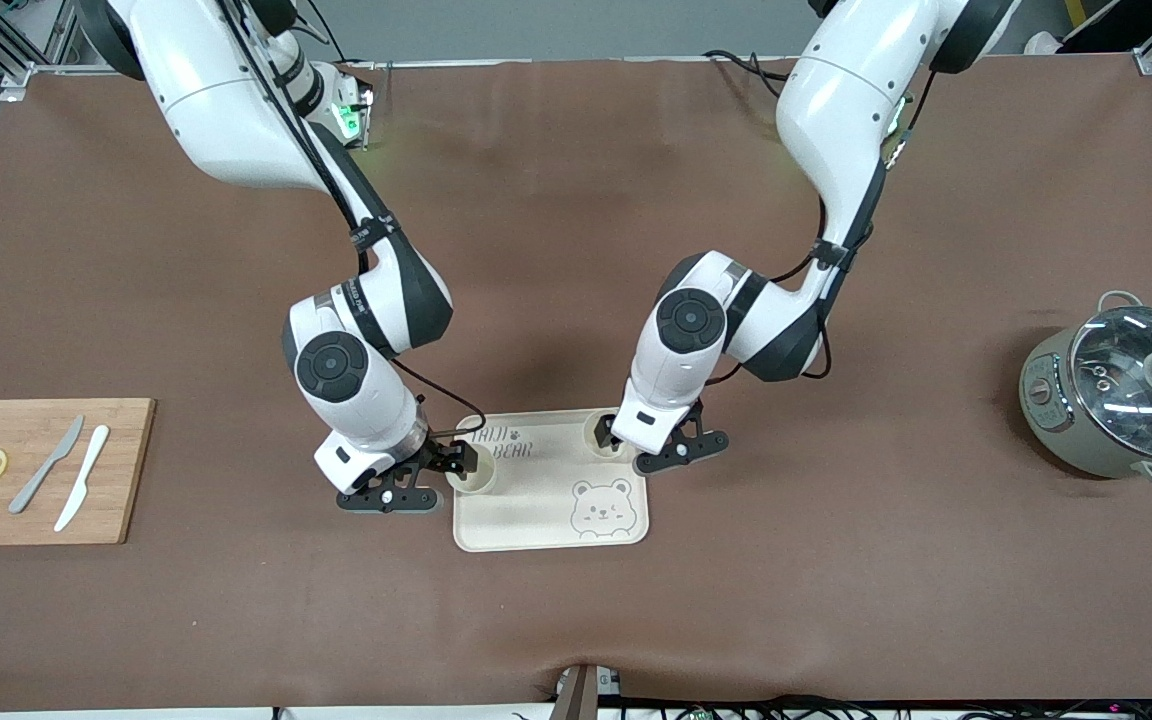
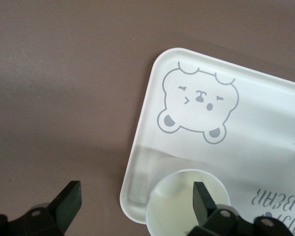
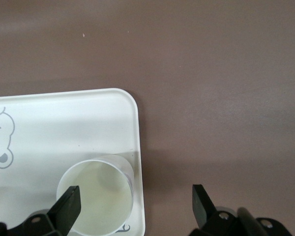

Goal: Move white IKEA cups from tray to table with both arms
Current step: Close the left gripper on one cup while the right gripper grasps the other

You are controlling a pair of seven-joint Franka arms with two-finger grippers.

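Both grippers spread: left gripper (image 1: 658,447) is above one cup (image 1: 599,432), right gripper (image 1: 428,478) likewise at the second cup (image 1: 472,478), both on tray (image 1: 536,500)

— Where do the cups stand?
— Both on the tray (image 1: 536,525). One cup (image 1: 473,478) has a right gripper (image 1: 426,478) finger above it (the other finger is off the tray). The second cup (image 1: 599,431) sits likewise, seemingly, at the left gripper (image 1: 651,447).
— Touching?
— No, at opposite tray ends.
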